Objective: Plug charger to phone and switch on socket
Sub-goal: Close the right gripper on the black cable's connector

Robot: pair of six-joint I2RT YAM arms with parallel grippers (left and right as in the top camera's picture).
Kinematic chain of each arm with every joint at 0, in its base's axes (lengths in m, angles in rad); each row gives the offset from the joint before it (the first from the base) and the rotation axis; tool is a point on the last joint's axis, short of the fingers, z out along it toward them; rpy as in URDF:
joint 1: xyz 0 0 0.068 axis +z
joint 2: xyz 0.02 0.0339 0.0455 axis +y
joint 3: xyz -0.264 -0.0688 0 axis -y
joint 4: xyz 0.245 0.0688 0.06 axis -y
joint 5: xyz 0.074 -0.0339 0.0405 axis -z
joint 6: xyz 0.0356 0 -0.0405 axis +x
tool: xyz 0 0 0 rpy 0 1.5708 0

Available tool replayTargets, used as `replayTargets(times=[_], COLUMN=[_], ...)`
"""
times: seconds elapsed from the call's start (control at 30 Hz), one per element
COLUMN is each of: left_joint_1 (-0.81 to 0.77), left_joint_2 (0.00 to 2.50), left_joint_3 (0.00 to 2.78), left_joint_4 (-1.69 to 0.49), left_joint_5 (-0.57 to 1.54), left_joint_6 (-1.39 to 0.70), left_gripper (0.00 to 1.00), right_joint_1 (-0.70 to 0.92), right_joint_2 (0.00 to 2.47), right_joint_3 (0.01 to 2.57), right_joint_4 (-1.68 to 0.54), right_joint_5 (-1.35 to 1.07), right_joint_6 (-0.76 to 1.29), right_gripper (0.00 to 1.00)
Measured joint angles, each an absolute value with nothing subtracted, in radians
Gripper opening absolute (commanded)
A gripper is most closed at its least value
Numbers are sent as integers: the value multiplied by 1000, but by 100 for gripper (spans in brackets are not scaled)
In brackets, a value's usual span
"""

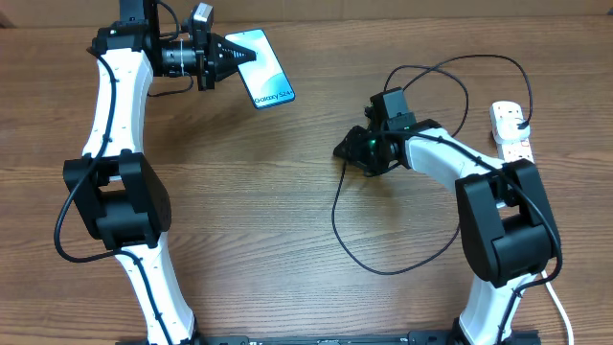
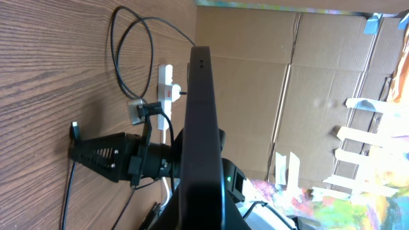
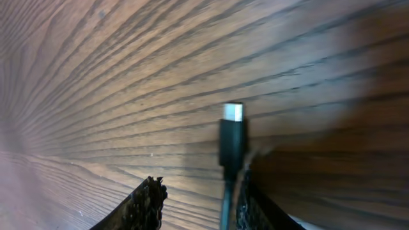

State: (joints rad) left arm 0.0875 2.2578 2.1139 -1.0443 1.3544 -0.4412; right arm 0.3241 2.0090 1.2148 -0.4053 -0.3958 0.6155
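The phone (image 1: 265, 69), with a light-blue screen and "Galaxy" text, is at the back, just left of the middle, gripped at its left end by my left gripper (image 1: 233, 54), which is shut on it. In the left wrist view the phone (image 2: 199, 121) shows edge-on as a dark slab. The charger, a thin black cable (image 1: 337, 216), loops across the table to the white socket (image 1: 510, 129) at the right edge. My right gripper (image 1: 343, 150) is low over the table, open, with the cable's connector tip (image 3: 232, 112) between its fingers (image 3: 198, 188), close against the right finger.
The socket (image 2: 166, 80) and the right gripper (image 2: 96, 153) also show in the left wrist view. Cardboard sheets (image 2: 255, 76) stand behind the table. The socket's thick white cord (image 1: 560, 307) runs down the right side.
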Motion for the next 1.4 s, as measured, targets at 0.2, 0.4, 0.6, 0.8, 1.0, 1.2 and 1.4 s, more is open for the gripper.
replayTargets(times=[0.2, 0.4, 0.6, 0.8, 1.0, 1.2, 1.4], left_joint_1=[88, 88, 88, 88, 88, 85, 77], left_joint_2=[2258, 2258, 2258, 2258, 2258, 2258, 2258], left_joint_3=[2114, 2114, 2114, 2114, 2114, 2114, 2114], left_joint_4=[-1044, -1044, -1044, -1044, -1063, -1074, -1074], left_joint_5=[1354, 1355, 1354, 1355, 1355, 1355, 1355], left_joint_6=[-441, -441, -441, -441, -441, -433, -418], left_gripper=[4, 4, 4, 4, 4, 4, 4], right_joint_1=[336, 336, 334, 302, 266, 263, 262], right_joint_2=[2037, 2052, 2055, 2074, 2064, 1947, 1773], right_joint_3=[1232, 1232, 1232, 1232, 1232, 1232, 1232], right_joint_4=[-385, -383, -373, -368, -402, -436, -491], right_joint_5=[-407, -407, -430, -568, -634, -653, -667], right_joint_6=[643, 658, 659, 615, 573, 545, 506], right_gripper=[17, 4, 4, 4, 4, 4, 4])
